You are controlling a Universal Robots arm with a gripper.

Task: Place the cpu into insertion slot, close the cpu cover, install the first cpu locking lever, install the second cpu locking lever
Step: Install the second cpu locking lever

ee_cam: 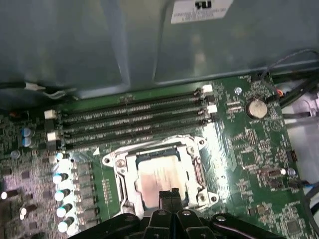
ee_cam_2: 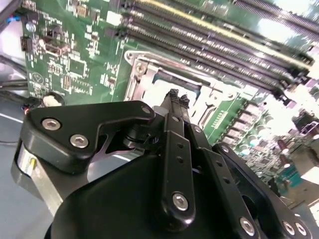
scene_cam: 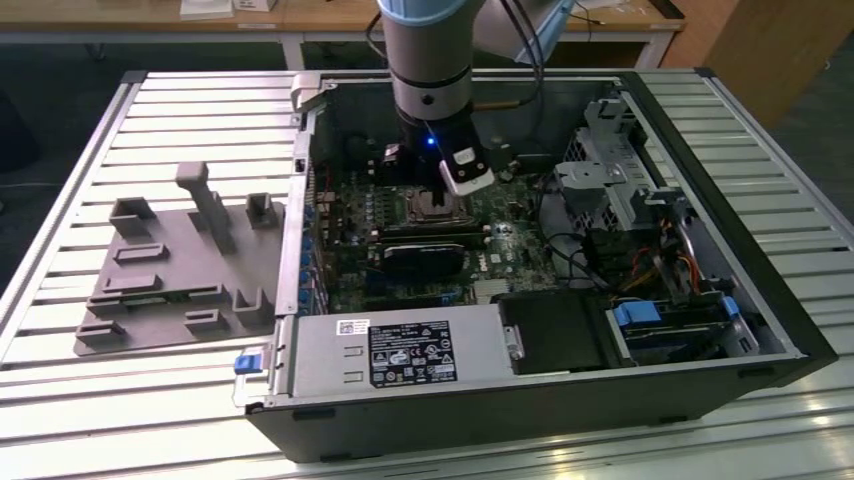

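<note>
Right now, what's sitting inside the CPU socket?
The cpu lies in the insertion slot, its silver top showing through the cpu cover. The gripper hides the near edge; contacts beneath can't be seen.

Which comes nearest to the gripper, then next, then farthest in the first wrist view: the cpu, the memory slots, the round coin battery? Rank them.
1. The cpu, seated in the insertion slot, right at the tips of the gripper.
2. The memory slots, long dark rows beyond the socket.
3. The round coin battery, off at the board's far corner, past the slot ends.
</note>
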